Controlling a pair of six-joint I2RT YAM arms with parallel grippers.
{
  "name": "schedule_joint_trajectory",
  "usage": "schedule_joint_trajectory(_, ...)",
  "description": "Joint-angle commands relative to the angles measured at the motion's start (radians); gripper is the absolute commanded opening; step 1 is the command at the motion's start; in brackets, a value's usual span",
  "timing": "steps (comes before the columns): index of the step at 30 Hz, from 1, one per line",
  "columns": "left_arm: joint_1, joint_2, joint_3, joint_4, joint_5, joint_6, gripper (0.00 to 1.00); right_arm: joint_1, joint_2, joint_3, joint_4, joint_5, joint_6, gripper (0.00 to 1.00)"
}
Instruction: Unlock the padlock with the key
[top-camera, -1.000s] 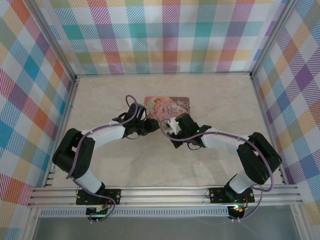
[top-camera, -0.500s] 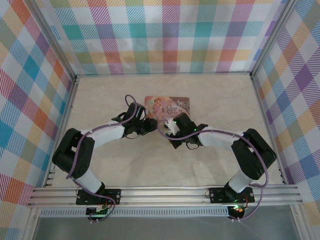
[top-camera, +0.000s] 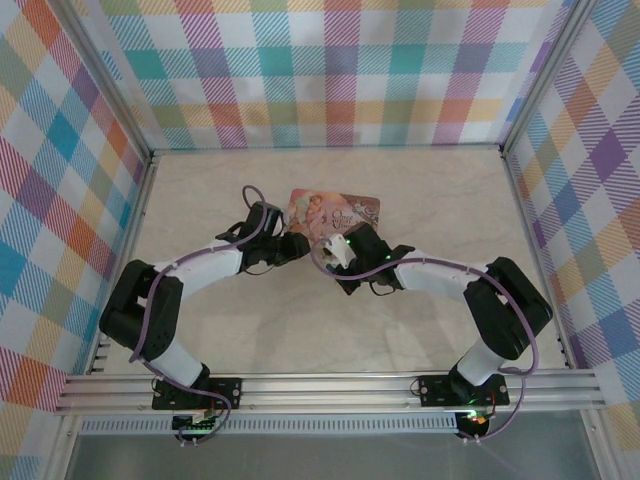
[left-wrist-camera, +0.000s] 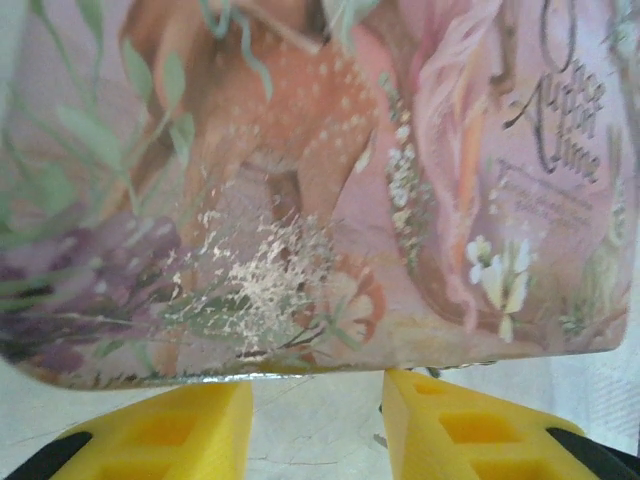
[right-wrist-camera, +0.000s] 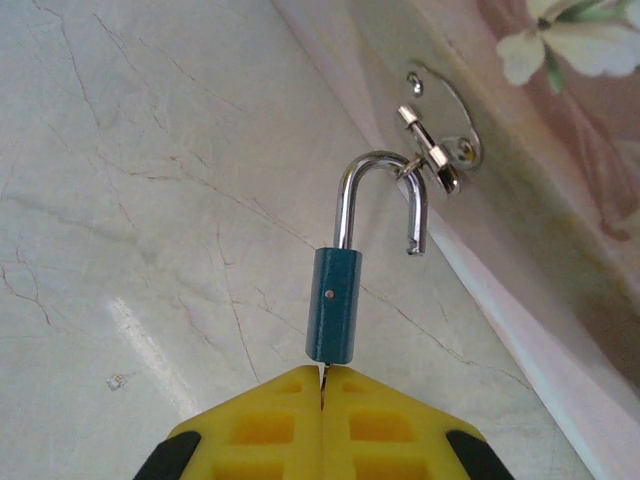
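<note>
The small teal-blue cylindrical padlock (right-wrist-camera: 332, 305) is hooked by its silver shackle (right-wrist-camera: 380, 195), which is swung open with one end free, through the metal hasp loop (right-wrist-camera: 432, 160) on the near side of the pink illustrated tin box (left-wrist-camera: 330, 170). The tin lies on the pale marble-patterned table (top-camera: 250, 330), toward the far middle. The right gripper (right-wrist-camera: 322, 375) is pinched tight on the thin dark-grey metal key (right-wrist-camera: 323, 369), which meets the padlock's near end. The left gripper (left-wrist-camera: 318, 388), its yellow fingers (left-wrist-camera: 190, 435) partway apart with nothing between them, sits at the tin's near left edge.
</note>
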Motion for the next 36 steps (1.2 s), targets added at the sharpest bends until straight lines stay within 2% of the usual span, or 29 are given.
schedule_joint_trajectory(1, 0.017, -0.074, -0.009, 0.020, 0.010, 0.034, 0.40, 0.010, 0.022, 0.030, -0.037, -0.013, -0.038, 0.00)
schedule_joint_trajectory(12, 0.017, -0.194, -0.036, -0.164, 0.133, 0.150, 0.41, 0.012, 0.042, 0.054, -0.051, -0.011, -0.078, 0.00)
schedule_joint_trajectory(22, 0.017, -0.203, -0.092, -0.144, 0.135, 0.138, 0.41, 0.022, 0.063, 0.057, -0.040, 0.108, -0.212, 0.00)
schedule_joint_trajectory(36, 0.017, -0.195, -0.105, -0.139, 0.138, 0.137, 0.41, 0.030, 0.066, 0.056, -0.027, 0.123, -0.368, 0.00)
